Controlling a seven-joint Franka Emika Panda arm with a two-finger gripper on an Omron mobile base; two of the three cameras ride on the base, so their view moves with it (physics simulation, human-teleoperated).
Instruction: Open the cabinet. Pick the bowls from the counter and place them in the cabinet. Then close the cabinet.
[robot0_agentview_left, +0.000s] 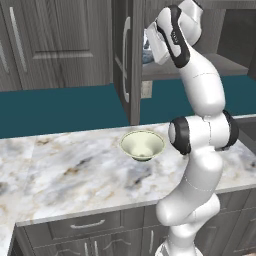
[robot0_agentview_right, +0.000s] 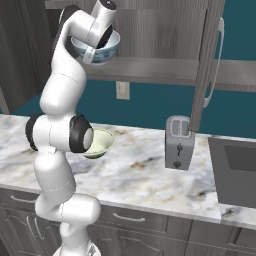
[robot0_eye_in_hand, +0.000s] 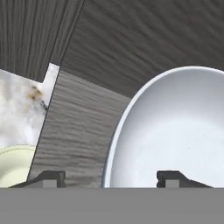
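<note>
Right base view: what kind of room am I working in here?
A kitchen, by the look of it, and a rendered one: a marble counter carrying a toaster, dark wall cabinet with its doors open above, drawer fronts below, and a blue-patterned bowl on the cabinet shelf.

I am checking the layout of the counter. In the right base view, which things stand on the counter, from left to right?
Pale cream-green bowl, partly behind the arm → toaster → dark cooktop at the right edge.
</note>
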